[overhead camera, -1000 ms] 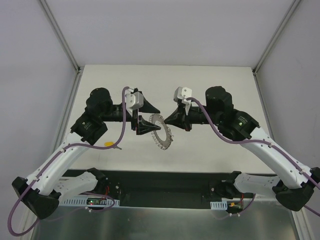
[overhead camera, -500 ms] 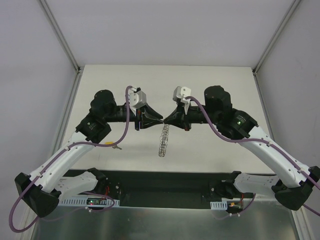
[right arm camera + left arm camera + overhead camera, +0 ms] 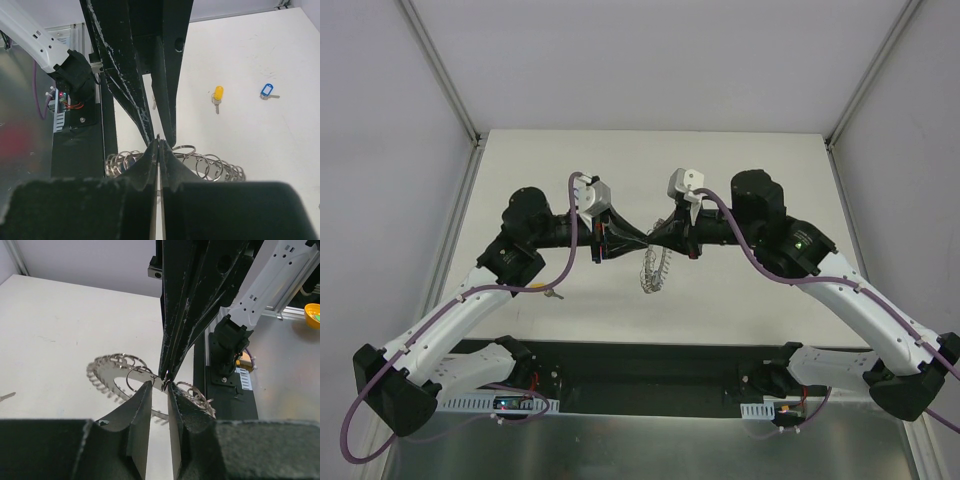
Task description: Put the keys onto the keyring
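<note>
The keyring (image 3: 655, 268) hangs edge-on above the table between both arms, its toothed grey band (image 3: 102, 376) carrying several small wire loops (image 3: 212, 165). My right gripper (image 3: 657, 240) (image 3: 159, 142) is shut on the band's top edge. My left gripper (image 3: 636, 240) (image 3: 160, 385) meets it tip to tip, its jaws narrowed onto the same stretch of band. A yellow key (image 3: 217, 95) and a blue key (image 3: 266, 91) lie on the white table. In the top view a yellow-orange key (image 3: 535, 288) peeks out beside the left forearm.
The white table (image 3: 760, 160) is boxed in by grey walls at the back and sides. A black and metal base strip (image 3: 650, 370) with both arm mounts runs along the near edge. The arms' cables loop over the middle.
The left gripper stayed close to the right gripper and narrowed its jaws onto the keyring. The ring swung from face-on to edge-on. The right gripper kept its grip.
</note>
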Action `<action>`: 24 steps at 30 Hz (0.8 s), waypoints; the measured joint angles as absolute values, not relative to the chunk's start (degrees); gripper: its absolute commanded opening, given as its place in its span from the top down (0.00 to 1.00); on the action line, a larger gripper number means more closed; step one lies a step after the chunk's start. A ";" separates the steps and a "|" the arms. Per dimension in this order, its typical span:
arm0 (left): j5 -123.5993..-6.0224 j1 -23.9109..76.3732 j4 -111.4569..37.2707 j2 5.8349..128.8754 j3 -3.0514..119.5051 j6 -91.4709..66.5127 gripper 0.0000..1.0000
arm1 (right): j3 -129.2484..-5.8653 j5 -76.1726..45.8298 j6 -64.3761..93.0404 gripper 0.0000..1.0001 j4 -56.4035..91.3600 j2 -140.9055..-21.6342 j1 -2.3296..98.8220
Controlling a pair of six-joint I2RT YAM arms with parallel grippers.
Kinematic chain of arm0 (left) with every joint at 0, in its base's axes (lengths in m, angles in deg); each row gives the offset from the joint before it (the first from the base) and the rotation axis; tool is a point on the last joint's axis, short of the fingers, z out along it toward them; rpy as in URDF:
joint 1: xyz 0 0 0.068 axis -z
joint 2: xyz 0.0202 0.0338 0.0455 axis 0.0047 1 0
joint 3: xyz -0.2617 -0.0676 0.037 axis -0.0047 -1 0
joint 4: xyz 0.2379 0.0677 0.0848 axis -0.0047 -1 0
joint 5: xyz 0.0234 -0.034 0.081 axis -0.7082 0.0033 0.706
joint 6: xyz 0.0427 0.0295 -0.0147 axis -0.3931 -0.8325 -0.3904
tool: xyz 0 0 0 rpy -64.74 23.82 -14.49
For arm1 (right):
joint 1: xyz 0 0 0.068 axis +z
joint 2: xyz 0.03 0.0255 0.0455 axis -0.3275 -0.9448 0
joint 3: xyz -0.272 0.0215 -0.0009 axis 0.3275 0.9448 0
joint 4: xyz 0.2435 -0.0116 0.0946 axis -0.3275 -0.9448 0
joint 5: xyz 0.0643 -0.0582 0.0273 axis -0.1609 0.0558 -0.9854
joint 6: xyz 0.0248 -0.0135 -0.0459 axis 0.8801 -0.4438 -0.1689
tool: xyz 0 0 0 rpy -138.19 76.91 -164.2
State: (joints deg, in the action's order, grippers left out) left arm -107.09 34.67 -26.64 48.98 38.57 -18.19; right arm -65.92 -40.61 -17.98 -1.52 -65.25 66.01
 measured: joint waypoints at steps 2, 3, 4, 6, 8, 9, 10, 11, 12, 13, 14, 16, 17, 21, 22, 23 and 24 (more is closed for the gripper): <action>-107.18 34.67 -26.12 48.98 38.57 -17.62 0.85 | -65.92 -40.63 -17.96 0.99 -1.22 -65.25 65.95; -107.27 34.67 -25.85 48.98 38.57 -17.32 0.88 | -65.92 -40.70 -17.93 0.99 -1.02 -65.25 65.86; -107.36 34.67 -25.63 48.98 38.57 -17.05 0.93 | -65.92 -40.79 -17.91 0.99 -0.91 -65.25 65.82; -107.75 34.67 -24.89 49.05 38.46 -16.44 1.00 | -65.92 -40.83 -17.78 0.99 -0.54 -65.25 65.75; -108.21 34.63 -24.41 49.16 38.28 -15.74 1.00 | -65.92 -41.00 -17.65 0.99 -0.56 -65.25 65.69; -108.41 34.63 -24.21 49.29 38.22 -15.57 1.00 | -65.92 -41.05 -17.56 0.99 -0.58 -65.25 65.62; -108.49 34.63 -23.86 49.36 38.04 -15.39 1.00 | -65.92 -41.05 -17.54 0.99 -0.65 -65.25 65.58; -108.49 34.63 -23.58 49.40 37.94 -15.26 1.00 | -65.92 -41.14 -17.50 0.99 -0.69 -65.25 65.47; -108.49 34.63 -23.23 49.42 37.76 -15.02 1.00 | -65.92 -41.20 -17.48 0.99 -0.69 -65.25 65.42; -108.49 34.63 -22.99 49.42 37.65 -14.89 1.00 | -65.92 -41.20 -17.43 0.96 -0.73 -65.25 65.40; -108.47 34.63 -22.95 49.42 37.63 -14.80 1.00 | -65.92 -41.24 -17.24 0.70 -0.80 -65.25 65.31; -107.97 34.63 -22.71 49.36 37.45 -14.78 1.00 | -65.92 -41.11 -16.03 0.48 -0.69 -65.27 65.01; -107.20 34.69 -22.97 49.23 37.21 -14.96 1.00 | -65.92 -40.87 -15.44 0.35 -0.30 -65.31 64.68; -102.61 34.98 -28.30 48.90 36.80 -18.85 1.00 | -65.96 -39.15 -11.60 0.02 1.12 -65.33 62.52; -101.04 35.02 -29.94 48.68 36.47 -20.16 1.00 | -65.98 -38.36 -10.33 0.04 1.39 -65.33 61.64; -99.60 35.02 -31.19 48.37 36.08 -21.12 1.00 | -65.98 -37.66 -9.61 0.04 1.58 -65.36 60.75; -98.22 35.00 -32.59 48.00 35.53 -22.17 1.00 | -65.98 -35.78 -8.21 0.04 1.82 -65.33 59.63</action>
State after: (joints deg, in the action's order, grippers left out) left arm -98.22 35.00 -32.59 48.00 35.53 -22.17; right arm -65.98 -35.78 -8.21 1.82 -65.33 59.63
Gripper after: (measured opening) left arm 0.008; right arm 0.946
